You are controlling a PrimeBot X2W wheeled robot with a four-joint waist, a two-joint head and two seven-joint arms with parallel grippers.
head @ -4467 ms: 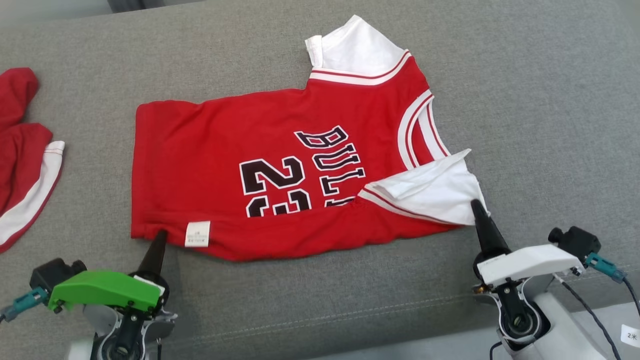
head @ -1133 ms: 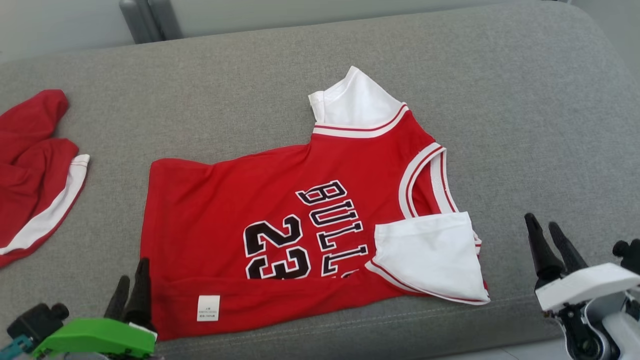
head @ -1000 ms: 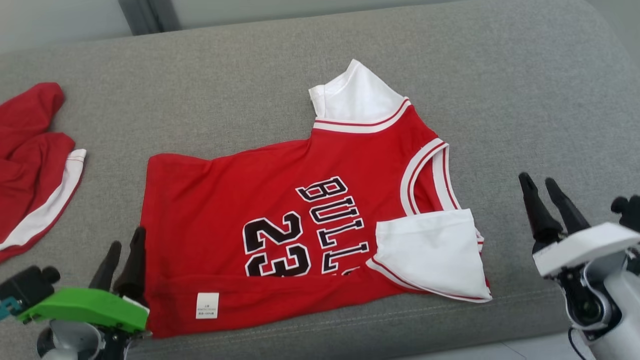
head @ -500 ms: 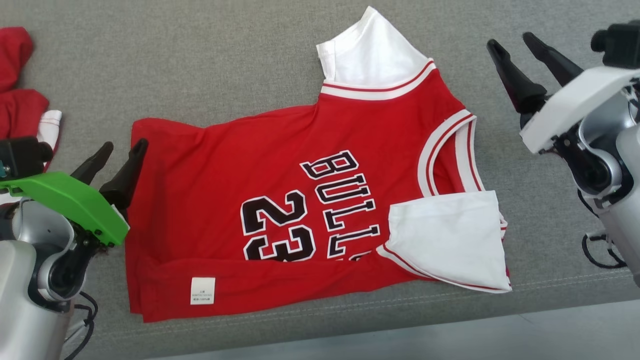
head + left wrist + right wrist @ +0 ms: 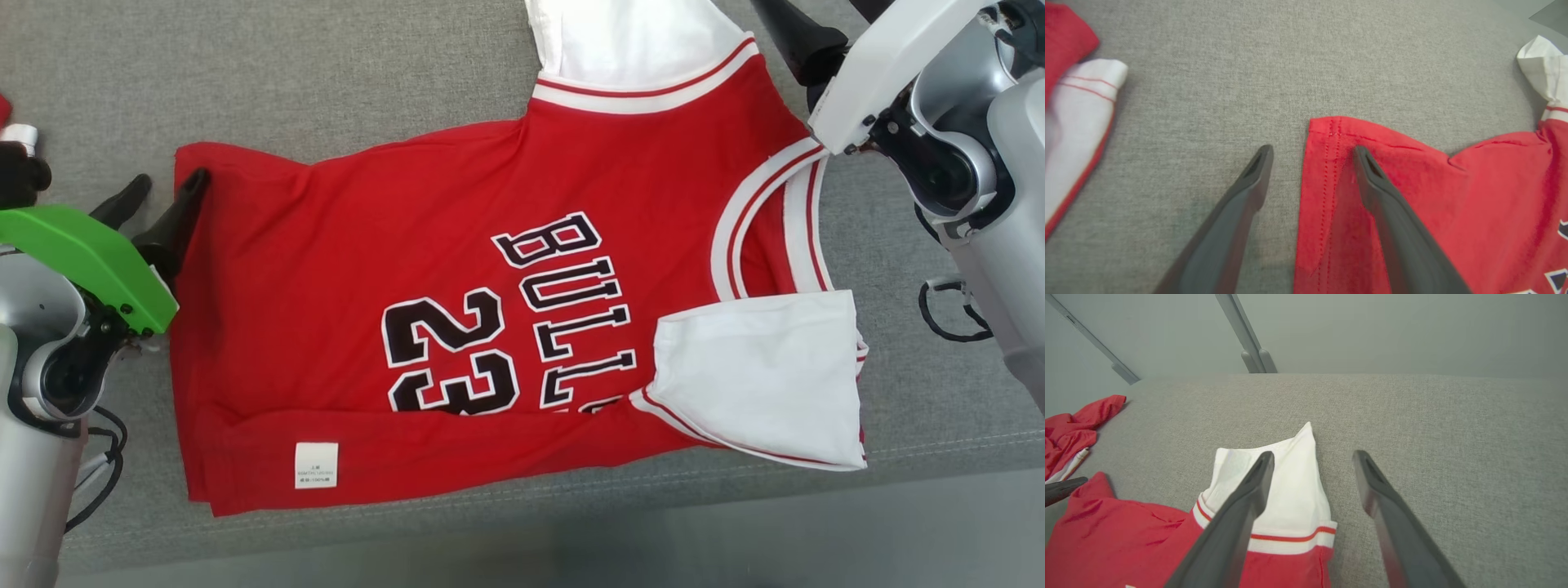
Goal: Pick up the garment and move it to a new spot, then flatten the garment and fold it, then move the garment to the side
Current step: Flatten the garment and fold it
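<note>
grey woven sofa cushion [image 5: 326,73] carries the red basketball jersey with white sleeves and black lettering [image 5: 457,310], by its near edge, the near side and near sleeve already folded in over the front. its long axis runs left to right: hem to the left, collar and sleeves to the right. the left claw [image 5: 1312,149], fingers spread wide and empty, is astride the far left hem corner [image 5: 1316,124], one finger above red cloth, one above bare cushion. the right claw [image 5: 1313,454] is spread and empty too, at the far right white sleeve [image 5: 1290,486]. each arm is nearest its own far corner, so i judge the coming move pinches both and brings the far edge near.
</note>
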